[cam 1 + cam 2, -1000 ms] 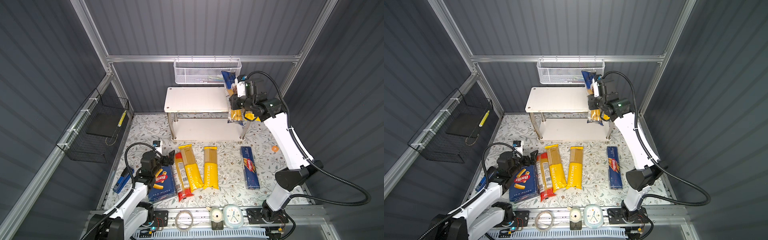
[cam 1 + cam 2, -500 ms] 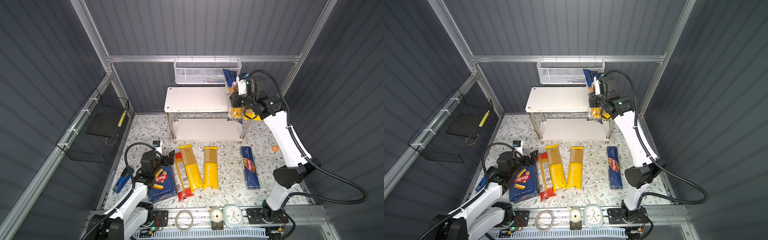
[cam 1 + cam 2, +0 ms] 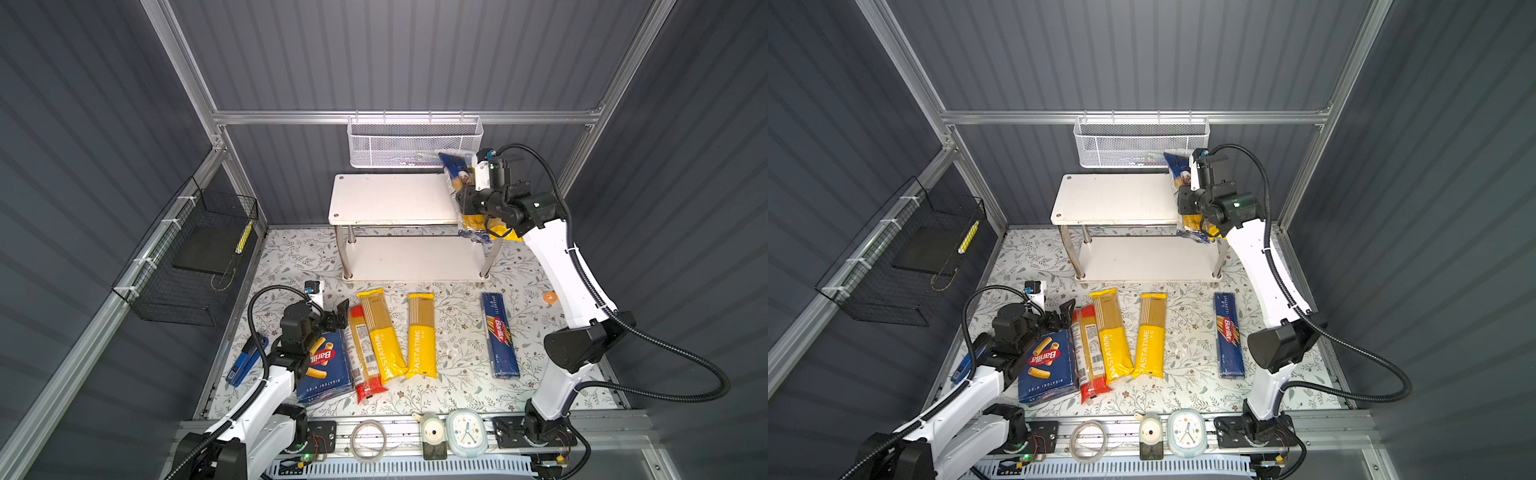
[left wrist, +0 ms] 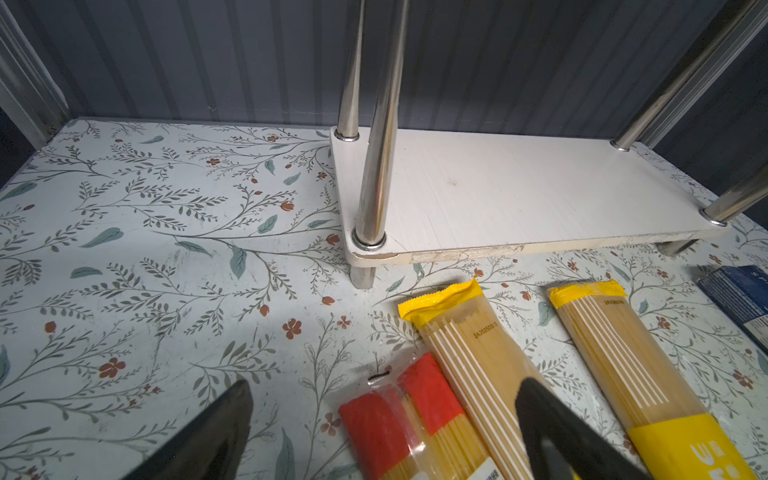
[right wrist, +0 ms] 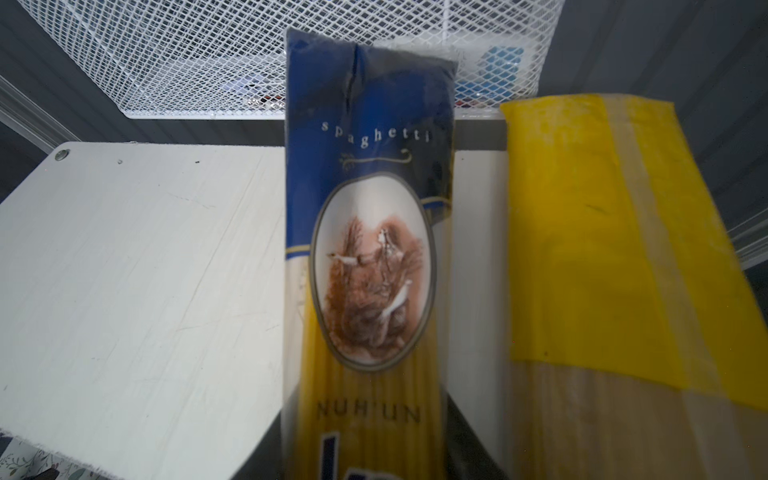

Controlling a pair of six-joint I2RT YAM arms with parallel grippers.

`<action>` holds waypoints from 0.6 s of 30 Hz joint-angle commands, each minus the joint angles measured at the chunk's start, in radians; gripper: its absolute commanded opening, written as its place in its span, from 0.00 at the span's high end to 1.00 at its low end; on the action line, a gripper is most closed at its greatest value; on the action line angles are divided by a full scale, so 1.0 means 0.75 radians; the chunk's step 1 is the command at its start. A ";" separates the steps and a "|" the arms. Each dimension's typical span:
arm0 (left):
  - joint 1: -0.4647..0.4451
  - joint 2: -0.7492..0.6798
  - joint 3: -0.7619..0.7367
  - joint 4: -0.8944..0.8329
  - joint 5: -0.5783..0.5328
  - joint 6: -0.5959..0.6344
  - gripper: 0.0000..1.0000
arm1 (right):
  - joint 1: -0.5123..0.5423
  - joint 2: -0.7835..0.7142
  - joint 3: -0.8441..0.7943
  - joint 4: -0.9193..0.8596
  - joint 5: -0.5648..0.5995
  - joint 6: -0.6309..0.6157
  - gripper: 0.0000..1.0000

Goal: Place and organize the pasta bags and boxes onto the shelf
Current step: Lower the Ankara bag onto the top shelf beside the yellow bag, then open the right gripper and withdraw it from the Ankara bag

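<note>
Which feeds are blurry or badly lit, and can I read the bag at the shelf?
Right wrist view: soft, the dark-blue spaghetti bag smeared at its near end, the yellow bag beside it too, yet "spaghetti" is legible. Left wrist view: sharp on the shelf, its legs bowed, left gripper fingers dark and blurred. Both top views: sharp, floral mat evenly bright, walls dim.

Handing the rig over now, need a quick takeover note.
Left gripper: open, empty, over the mat by the rigatoni box.
Right gripper: holding the dark-blue bag over the right end of the shelf's top board.
Done: yellow bag on that board beside it.
To do: rigatoni box, spaghetti box, two PASTATIME bags, red-ended spaghetti, all on the mat.
</note>
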 commanded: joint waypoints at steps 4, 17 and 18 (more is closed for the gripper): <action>-0.005 -0.002 -0.002 -0.020 -0.011 -0.017 0.00 | -0.011 -0.072 0.019 0.130 -0.037 -0.004 0.51; -0.005 0.001 0.000 -0.021 -0.011 -0.016 0.00 | -0.009 -0.452 -0.216 0.087 -0.292 0.006 0.39; -0.006 0.000 -0.002 -0.022 -0.013 -0.016 0.00 | -0.008 -0.513 -0.288 0.101 -0.319 0.019 0.40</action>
